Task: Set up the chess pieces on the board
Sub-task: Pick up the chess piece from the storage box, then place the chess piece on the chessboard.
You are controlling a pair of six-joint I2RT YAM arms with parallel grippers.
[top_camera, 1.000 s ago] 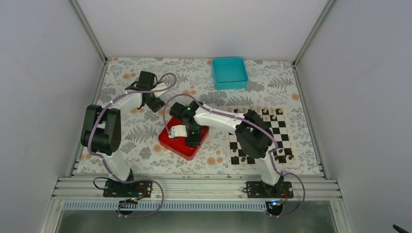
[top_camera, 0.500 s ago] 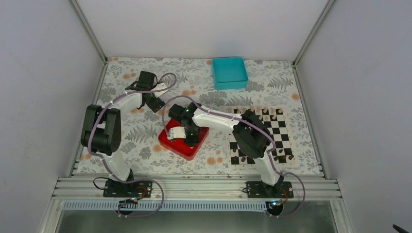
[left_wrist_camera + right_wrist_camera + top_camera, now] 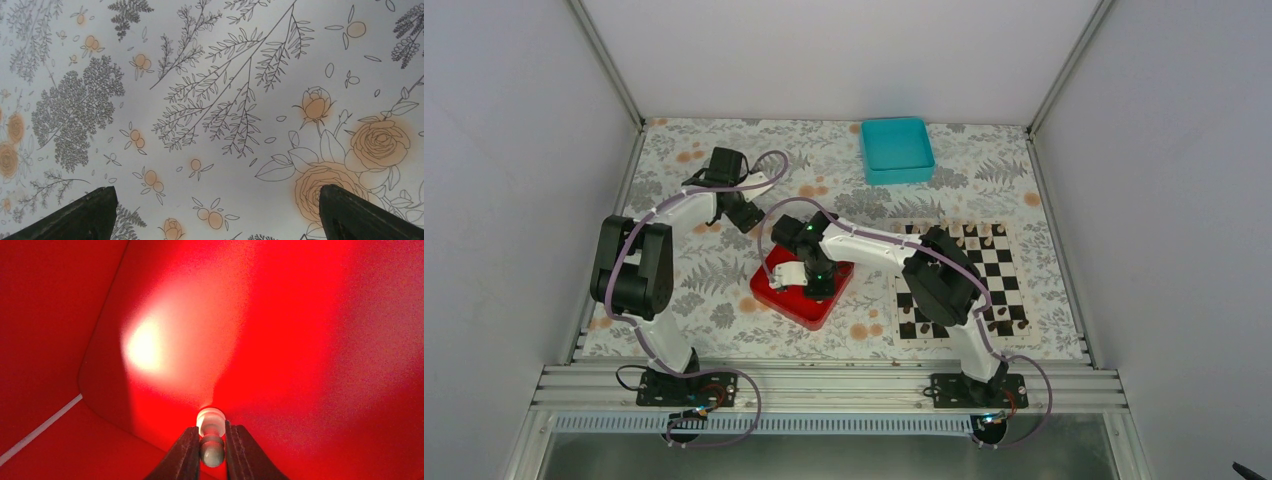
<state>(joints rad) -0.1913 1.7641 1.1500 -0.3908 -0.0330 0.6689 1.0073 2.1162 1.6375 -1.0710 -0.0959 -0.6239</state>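
A small pale chess piece [image 3: 211, 435] with a round head lies on the floor of the red tray [image 3: 300, 340]. My right gripper [image 3: 212, 452] is shut on it, one finger pressed to each side. From above, the right gripper [image 3: 817, 283] reaches down into the red tray [image 3: 784, 300]. The black-and-white board [image 3: 1002, 275] lies to the right, with dark pieces along its near edge and pale ones along its far edge. My left gripper [image 3: 215, 212] hangs open over the flowered tablecloth, with nothing between its fingers [image 3: 85, 215].
A teal tray [image 3: 896, 148] stands at the back of the table. The right arm's elbow [image 3: 944, 280] hangs over the board's left part. The left arm [image 3: 714, 195] is at the back left, beside the red tray. Metal frame rails edge the table.
My right gripper has closed on the pale piece inside the red tray, after shifting slightly left and down. The left arm has not moved.
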